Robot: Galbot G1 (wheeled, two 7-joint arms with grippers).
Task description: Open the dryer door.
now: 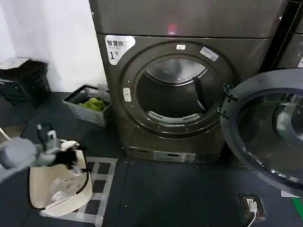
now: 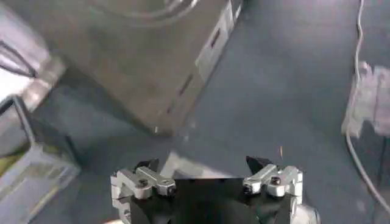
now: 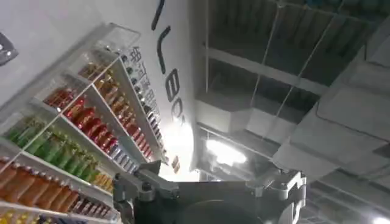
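The dryer door (image 1: 265, 130) is hanging swung wide open at the right, while the left gripper (image 2: 207, 176) is hovering low, open and empty.

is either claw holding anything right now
No. The left claw is open and empty above the floor; the dryer door already hangs open, untouched.

Dryer door (image 1: 265, 127): dark grey ring, dark glossy glass; dryer body (image 1: 142, 127) brushed grey metal (satin); floor (image 1: 170, 194) matt.
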